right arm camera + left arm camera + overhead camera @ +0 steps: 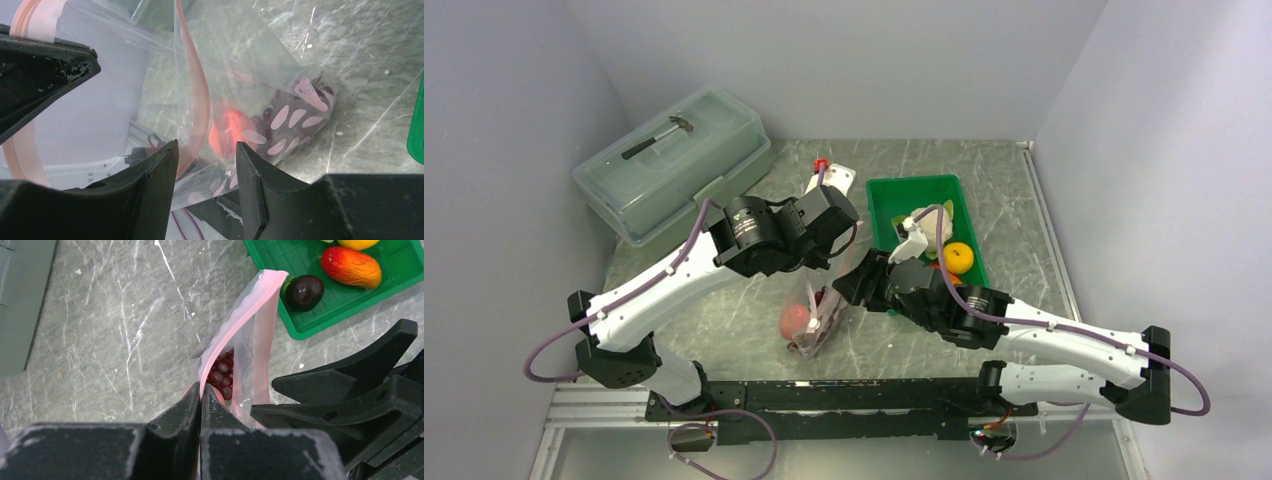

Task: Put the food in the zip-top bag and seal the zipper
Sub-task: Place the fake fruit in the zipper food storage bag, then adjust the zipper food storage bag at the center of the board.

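Note:
The clear zip-top bag (809, 322) hangs upright over the table with its mouth up. My left gripper (201, 390) is shut on one side of the pink zipper (235, 320). Inside the bag lie dark purple grapes (222, 375) and a pink-red peach (227, 132). My right gripper (206, 150) stands open. The other zipper strip (196, 90) and some bag film pass between its fingers, with a gap on both sides. In the green tray (310, 330) lie a dark plum (304, 291), a red-orange mango (351, 266), an orange (958, 257) and a cauliflower (921, 222).
A large translucent lidded box (674, 160) stands at the back left. The small white part with a red tip (829, 172) is the camera mount on the left wrist. The green tray sits just right of the bag, close to my right arm (1024, 330).

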{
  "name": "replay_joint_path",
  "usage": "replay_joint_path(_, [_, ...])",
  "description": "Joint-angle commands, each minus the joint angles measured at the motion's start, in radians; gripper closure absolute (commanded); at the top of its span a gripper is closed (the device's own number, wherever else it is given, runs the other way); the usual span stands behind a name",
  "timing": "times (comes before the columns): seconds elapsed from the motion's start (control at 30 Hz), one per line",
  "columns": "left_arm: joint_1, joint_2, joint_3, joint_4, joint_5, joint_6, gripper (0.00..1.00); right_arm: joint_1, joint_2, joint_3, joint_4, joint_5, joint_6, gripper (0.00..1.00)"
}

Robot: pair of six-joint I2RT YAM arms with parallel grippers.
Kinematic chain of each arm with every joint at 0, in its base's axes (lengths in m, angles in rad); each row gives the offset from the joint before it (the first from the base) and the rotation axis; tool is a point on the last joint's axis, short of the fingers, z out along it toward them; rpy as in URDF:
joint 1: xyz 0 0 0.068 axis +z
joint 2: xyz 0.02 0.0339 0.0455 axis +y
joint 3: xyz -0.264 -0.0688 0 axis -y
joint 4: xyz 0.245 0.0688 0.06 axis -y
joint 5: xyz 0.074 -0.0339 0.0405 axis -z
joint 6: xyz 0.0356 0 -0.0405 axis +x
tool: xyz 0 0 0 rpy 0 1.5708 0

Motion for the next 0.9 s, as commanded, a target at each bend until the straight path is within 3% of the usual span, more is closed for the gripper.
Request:
replay_joint_path(0.0, [0.003,-0.044,-0.002,0.032,0.012,0.002,0.93,0.003,-0.001,0.048,0.053,0.018,0.027,0.52])
replay_joint_path(0.7, [0.003,-0.073,-0.045,0.058,0.035,-0.001,0.94,0.003,0.071,0.103,0.08,0.082,0.004,0.68])
replay_joint_path(0.87, [0.003,-0.086,-0.056,0.056,0.033,-0.004,0.94,0.001,0.07,0.098,0.095,0.094,0.004,0.93])
